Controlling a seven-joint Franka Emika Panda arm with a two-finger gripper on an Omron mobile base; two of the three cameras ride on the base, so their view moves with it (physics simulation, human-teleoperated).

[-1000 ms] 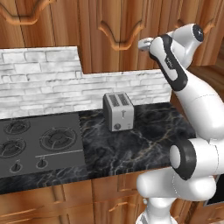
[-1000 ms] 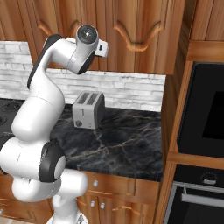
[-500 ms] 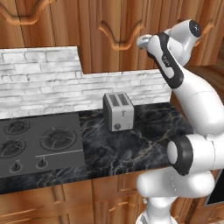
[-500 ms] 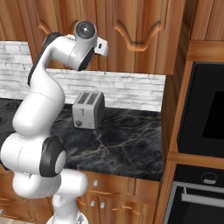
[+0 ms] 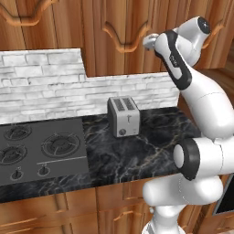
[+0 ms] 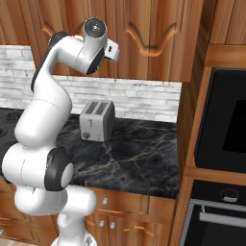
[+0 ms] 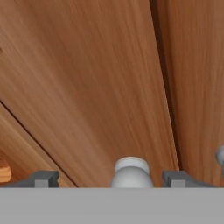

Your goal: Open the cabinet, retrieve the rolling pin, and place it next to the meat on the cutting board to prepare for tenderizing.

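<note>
The cabinet (image 5: pixel 114 36) hangs on the far wall above the tabletop (image 5: pixel 151 137), doors shut. In the left base view the arm (image 5: pixel 201 105) reaches up to the door at the right, and a toaster (image 5: pixel 123 116) stands below beside a stove (image 5: pixel 41 151). In the right base view the hand is raised against the cabinet, with an oven (image 6: pixel 226 139) at the right. In the hand view the fingers (image 7: pixel 43 179) stand wide apart on either side of a round silver knob (image 7: pixel 130 171), not touching it, holding nothing.
</note>
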